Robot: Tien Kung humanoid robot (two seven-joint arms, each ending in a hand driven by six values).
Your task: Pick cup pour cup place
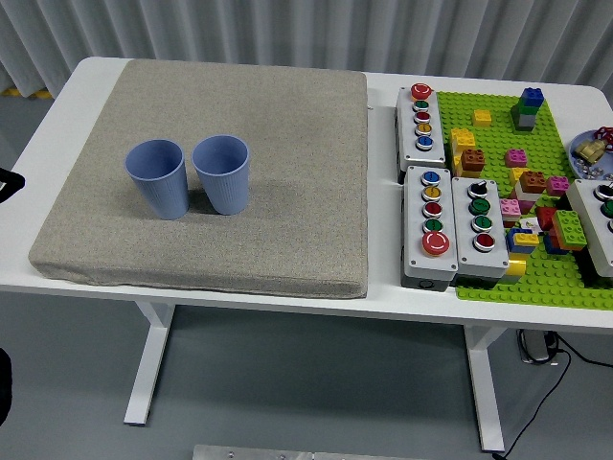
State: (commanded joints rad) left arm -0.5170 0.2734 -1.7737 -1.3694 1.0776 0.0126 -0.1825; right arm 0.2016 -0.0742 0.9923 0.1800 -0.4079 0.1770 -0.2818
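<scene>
Head view: two blue ribbed cups upright on a grey padded mat [287, 125], left of frame centre. Left cup [157, 178] and right cup [222, 172] just beside each other, rims nearly touching, both untouched. Whether either holds anything, impossible to tell. At the far left edge, a sliver of the left hand [8, 183], black, well apart from the cups; fingers spread or curled, cannot tell. Right hand out of frame. On the right of the white table [383, 297], grey button boxes [436, 225] and a green baseplate [498, 153] strewn with coloured bricks.

Risks, as a judgement: cups so close that fingers closing on the left one could nudge or topple its neighbour; soft mat likely unsteady underfoot when setting down; pouring off-centre could spill onto the fabric.
</scene>
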